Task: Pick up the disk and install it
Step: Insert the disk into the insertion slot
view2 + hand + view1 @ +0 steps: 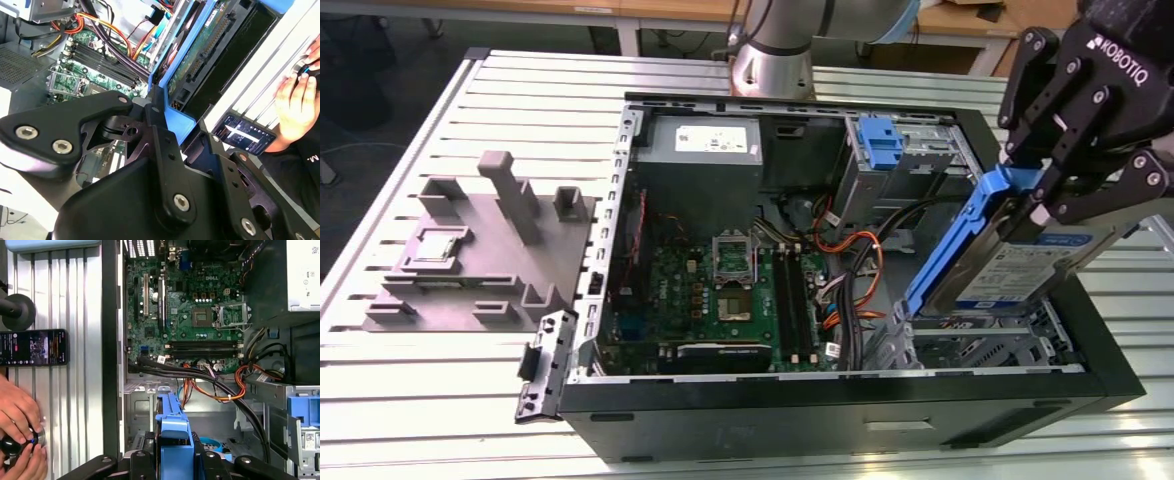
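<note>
My tool (pixel 1058 193) is pinching the disk (pixel 1007 268) at its blue rail, holding it tilted, white-and-blue label showing, over the drive bay of the open computer case (pixel 854 415).

Robotics lab: slatted aluminium bench (pixel 520 90), open computer case (pixel 854 412).

Blk matte hand (pixel 1041 192) w/ silver screws (pixel 181 202); silver-grey arm (pixel 771 60) column
</note>
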Tool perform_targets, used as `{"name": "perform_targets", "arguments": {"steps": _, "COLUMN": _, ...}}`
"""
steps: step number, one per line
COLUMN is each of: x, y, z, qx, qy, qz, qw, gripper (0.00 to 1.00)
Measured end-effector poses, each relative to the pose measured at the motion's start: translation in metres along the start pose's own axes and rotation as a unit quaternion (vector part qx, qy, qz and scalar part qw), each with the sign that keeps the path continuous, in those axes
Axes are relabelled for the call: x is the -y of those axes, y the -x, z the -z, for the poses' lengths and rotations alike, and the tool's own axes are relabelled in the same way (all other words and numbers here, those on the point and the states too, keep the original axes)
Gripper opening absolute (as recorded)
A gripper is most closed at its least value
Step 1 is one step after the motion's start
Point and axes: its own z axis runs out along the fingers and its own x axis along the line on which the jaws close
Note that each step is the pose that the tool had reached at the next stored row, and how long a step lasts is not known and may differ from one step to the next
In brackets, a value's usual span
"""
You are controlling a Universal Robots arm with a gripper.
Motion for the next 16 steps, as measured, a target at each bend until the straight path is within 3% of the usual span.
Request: {"name": "perform_targets", "arguments": {"steps": 16, "x": 0.0007, "y": -0.0032, "z": -0.0175, "qx": -0.0001, "qy": 0.0, "qz": -0.001, "qw": 1.0, "gripper": 0.36}}
